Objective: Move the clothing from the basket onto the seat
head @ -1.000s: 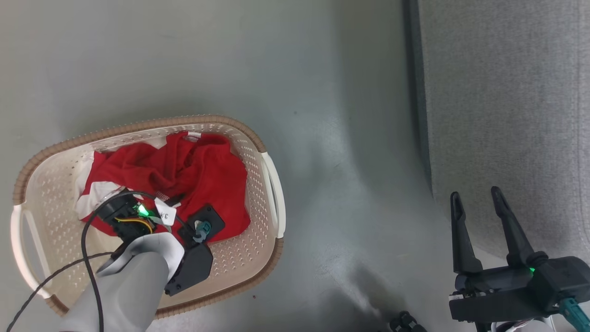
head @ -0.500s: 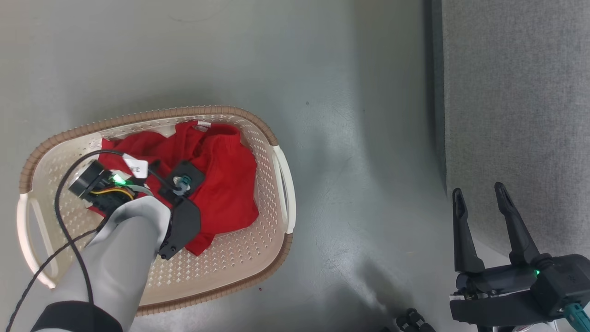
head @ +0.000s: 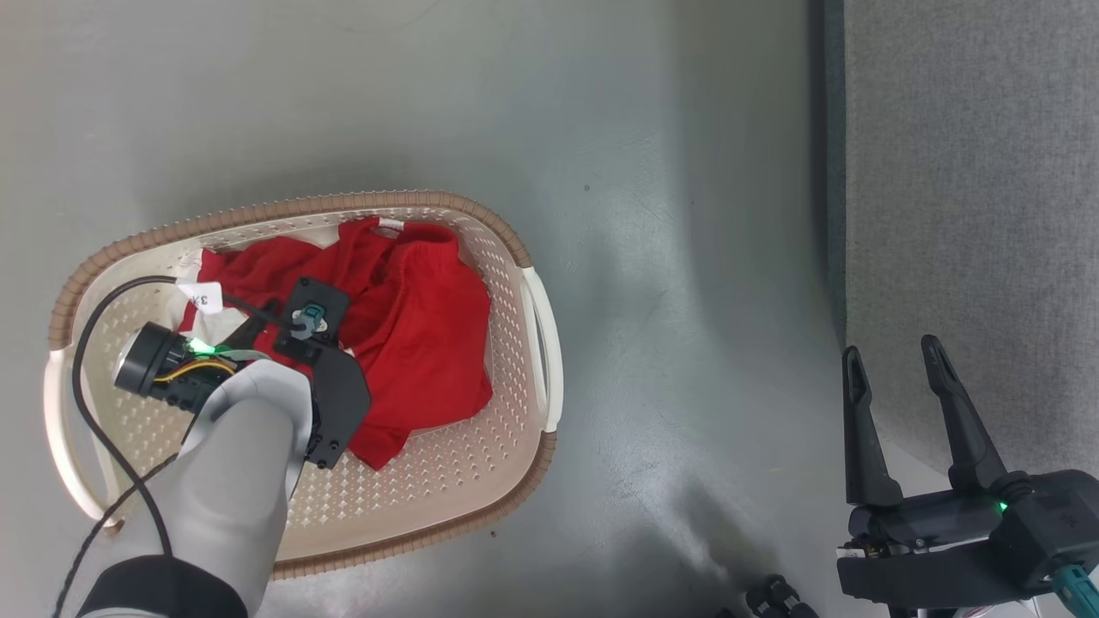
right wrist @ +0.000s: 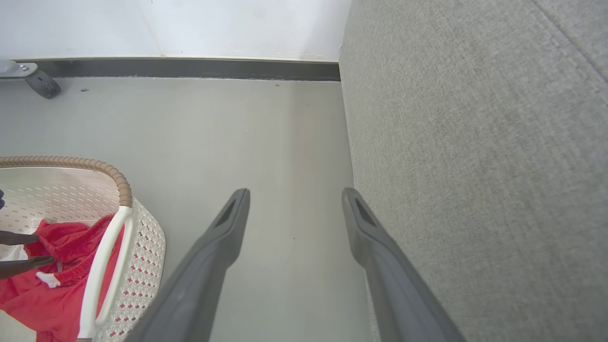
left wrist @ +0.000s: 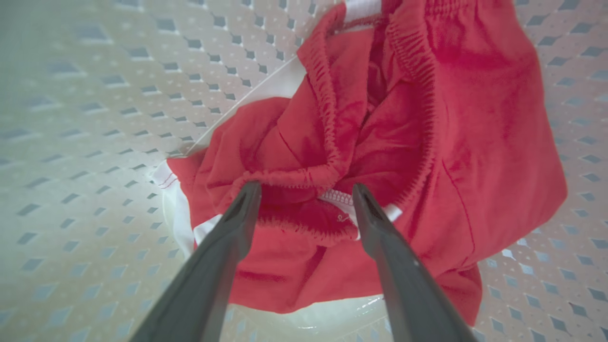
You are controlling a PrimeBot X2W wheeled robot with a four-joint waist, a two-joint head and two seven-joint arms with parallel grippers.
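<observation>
The red clothing (head: 421,343) lies crumpled in the cream basket (head: 446,506), which stands on the floor at the left. My left arm reaches down into the basket, and its wrist housing hides the fingers in the head view. In the left wrist view my left gripper (left wrist: 304,189) is open, with its tips at a gathered elastic fold of the clothing (left wrist: 427,142) and nothing pinched. The grey seat (head: 970,215) fills the right side. My right gripper (head: 891,352) hangs open and empty beside the seat's edge (right wrist: 475,166), above bare floor.
Grey floor (head: 670,257) separates the basket from the seat. A black cable (head: 86,412) loops from my left wrist over the basket's left side. A white wall with a dark skirting (right wrist: 190,69) and a caster wheel (right wrist: 42,85) lie beyond.
The head view has shifted, so the basket and seat sit further right. My left wrist has swung toward the basket's far left and turned over the clothing. The right gripper is unchanged.
</observation>
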